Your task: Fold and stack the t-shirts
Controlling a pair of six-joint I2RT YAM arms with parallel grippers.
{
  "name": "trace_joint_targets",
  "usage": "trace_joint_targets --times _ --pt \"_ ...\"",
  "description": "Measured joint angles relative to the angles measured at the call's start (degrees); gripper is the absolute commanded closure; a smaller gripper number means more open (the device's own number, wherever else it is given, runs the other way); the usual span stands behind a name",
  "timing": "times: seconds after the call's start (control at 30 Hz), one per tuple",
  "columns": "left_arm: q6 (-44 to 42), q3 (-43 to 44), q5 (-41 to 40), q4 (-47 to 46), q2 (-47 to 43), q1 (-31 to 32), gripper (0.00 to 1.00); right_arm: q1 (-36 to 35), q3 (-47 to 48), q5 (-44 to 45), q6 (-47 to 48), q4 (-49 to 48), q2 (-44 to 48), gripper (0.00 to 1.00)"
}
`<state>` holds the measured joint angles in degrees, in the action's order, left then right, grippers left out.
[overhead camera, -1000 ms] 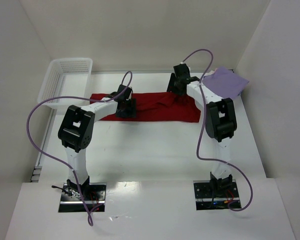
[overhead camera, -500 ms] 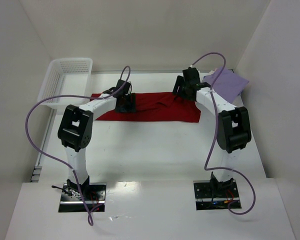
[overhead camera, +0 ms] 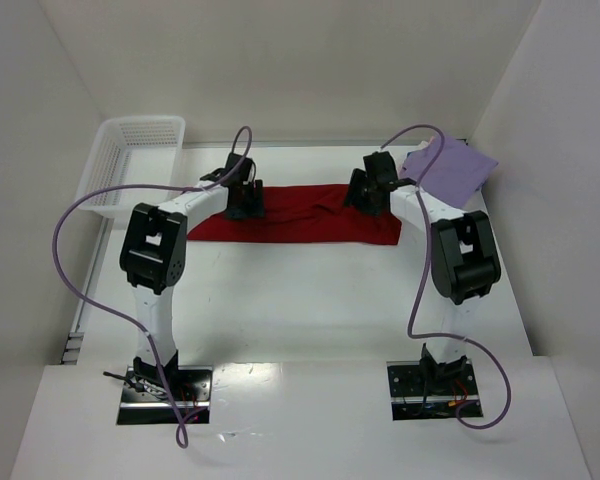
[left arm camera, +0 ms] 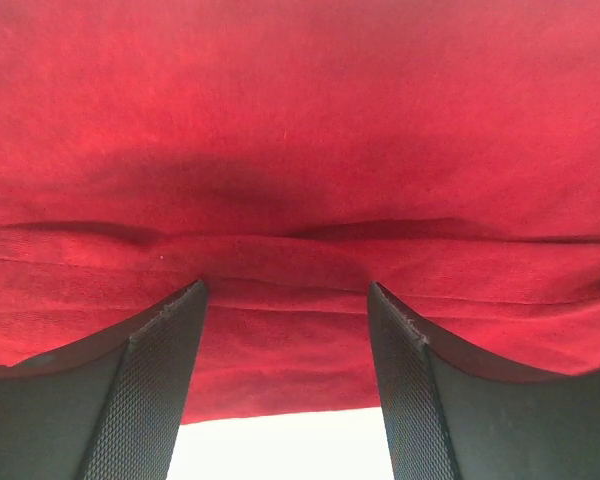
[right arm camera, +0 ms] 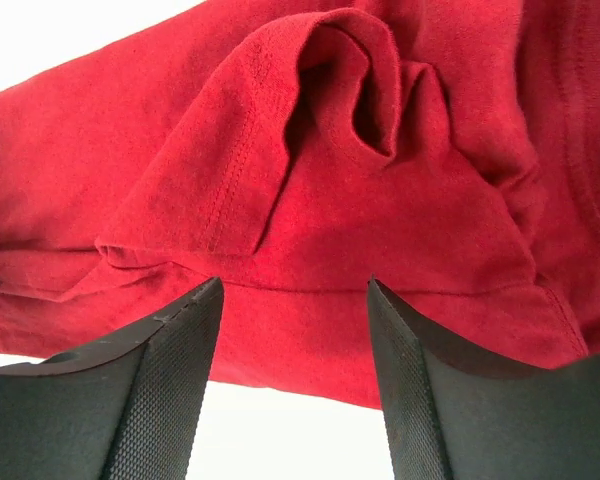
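The dark red t-shirt (overhead camera: 310,218) lies as a long band across the far half of the table (overhead camera: 310,290); the folded lavender t-shirt (overhead camera: 458,168) sits at the far right corner. The left gripper (overhead camera: 244,200) is positioned over the band's left part, jaws apart, gripping nothing. The right gripper (overhead camera: 366,193) is positioned over a bunched fold near the right end, jaws likewise apart.

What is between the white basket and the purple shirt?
The dark red t-shirt stretches between the basket and lavender t-shirt, under the left arm and right arm. The top view shows it.
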<state>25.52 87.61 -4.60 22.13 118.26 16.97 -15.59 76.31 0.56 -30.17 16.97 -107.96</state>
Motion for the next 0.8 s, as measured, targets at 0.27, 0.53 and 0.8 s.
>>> trace_joint_targets --times 0.27,0.53,0.8 --pt "-0.07 0.35 0.17 0.09 0.83 -0.57 0.27 0.0 1.14 -1.27 -0.07 -1.29 -4.28 0.35" --pt "-0.02 1.81 0.17 -0.92 1.66 -2.58 0.27 0.0 3.45 -1.88 -0.2 -1.38 -7.06 0.35" --pt "0.0 4.76 -0.11 -2.14 3.26 -3.78 0.27 0.0 6.21 -1.86 -0.22 -1.51 -8.87 0.4"
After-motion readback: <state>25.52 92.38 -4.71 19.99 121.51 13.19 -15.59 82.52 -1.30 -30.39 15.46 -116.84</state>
